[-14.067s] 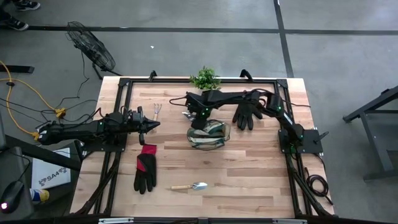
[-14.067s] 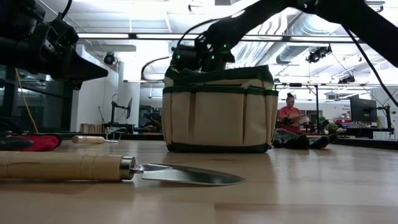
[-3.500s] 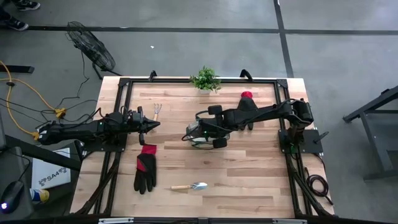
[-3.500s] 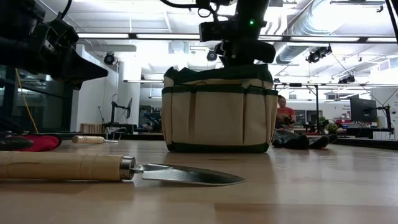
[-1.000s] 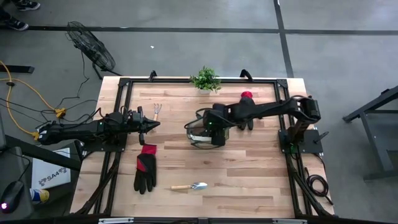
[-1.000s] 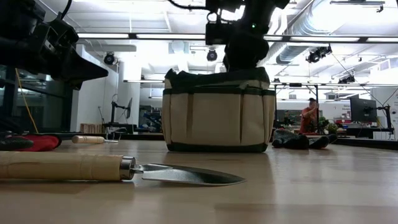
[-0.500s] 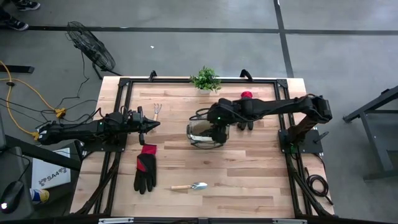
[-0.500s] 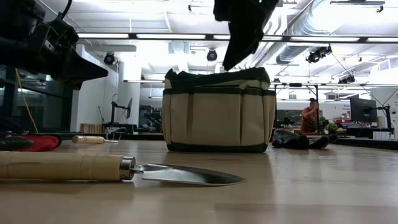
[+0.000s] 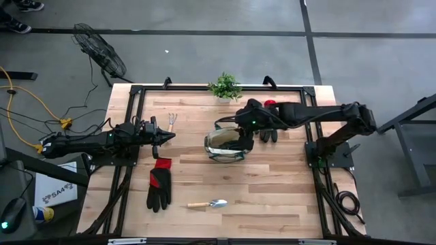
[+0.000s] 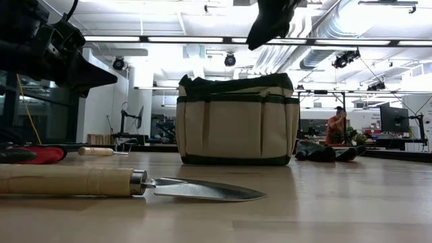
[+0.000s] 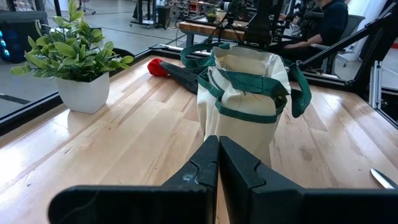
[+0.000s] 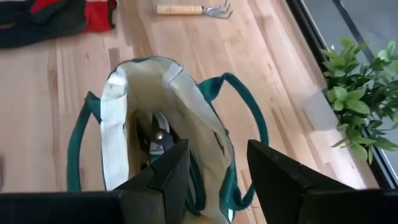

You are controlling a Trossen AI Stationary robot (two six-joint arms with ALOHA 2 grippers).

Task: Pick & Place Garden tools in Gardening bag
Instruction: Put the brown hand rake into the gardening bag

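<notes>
Just right of centre in the high view, the right gripper (image 9: 246, 122), fingers spread and empty, hovers over the gardening bag (image 9: 227, 145), which holds pruning shears (image 12: 158, 138). Nearest remaining tool is likely the black glove (image 9: 270, 122) just right of it, running top-to-bottom, red cuff uppermost. The left gripper (image 9: 165, 137), pinched closed, waits at centre left.

1. Both arms are matte black, built of slim tubular links with bulkier joint housings.
2. The left gripper (image 11: 217, 163) has two flat, wedge-shaped dark fingers.
3. The right gripper (image 12: 214, 171) has broad angular black fingers.
</notes>
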